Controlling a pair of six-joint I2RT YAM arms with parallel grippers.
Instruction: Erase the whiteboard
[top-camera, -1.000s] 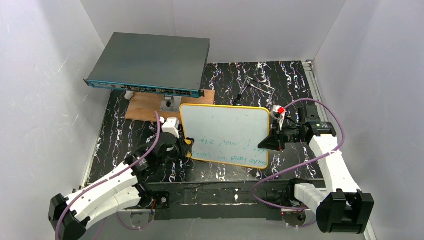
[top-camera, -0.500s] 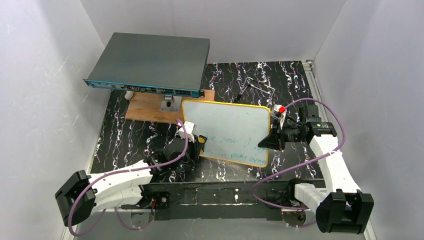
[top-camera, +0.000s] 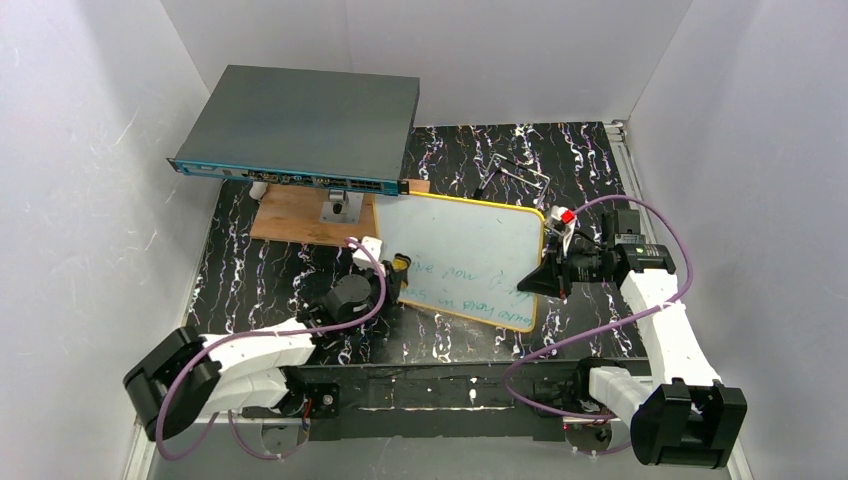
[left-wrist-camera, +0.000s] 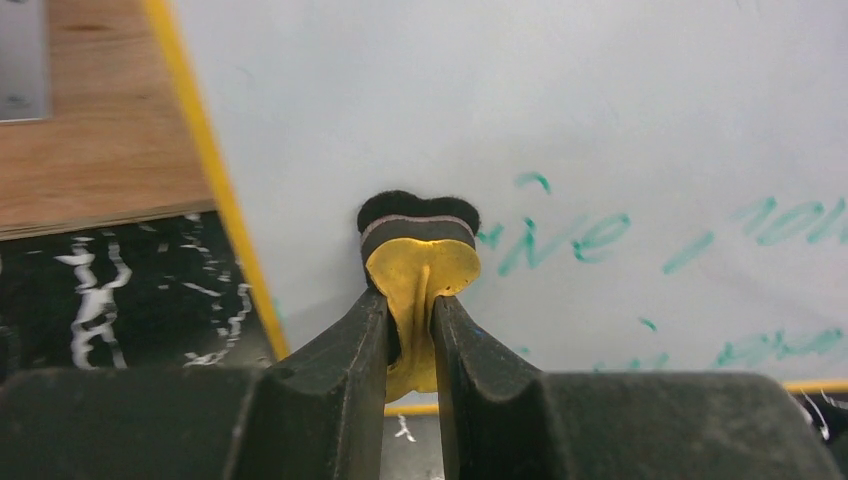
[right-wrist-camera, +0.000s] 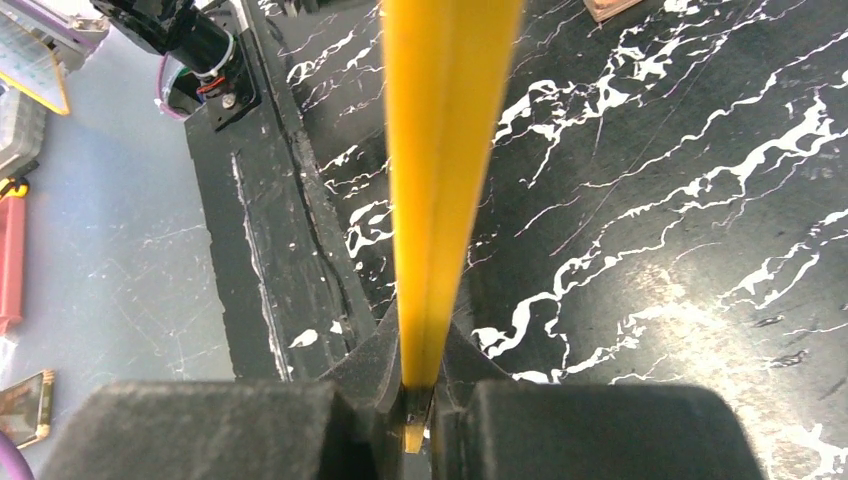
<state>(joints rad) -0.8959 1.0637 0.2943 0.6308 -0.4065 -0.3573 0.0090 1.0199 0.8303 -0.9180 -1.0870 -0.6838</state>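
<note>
Your left gripper squeezes a yellow eraser tight between its two fingers. The eraser's black pad touches the whiteboard close to its left edge, just beside the green writing. Your right gripper is pinched tight on the whiteboard's yellow right edge. In the top view the whiteboard is in the middle of the frame. The wooden board and the grey box are toward the upper left.

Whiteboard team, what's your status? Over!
Left fingers pinch yellow eraser, against whiteboard. Right fingers clamp its edge. Green writing not wiped. Nothing blocking.
</note>
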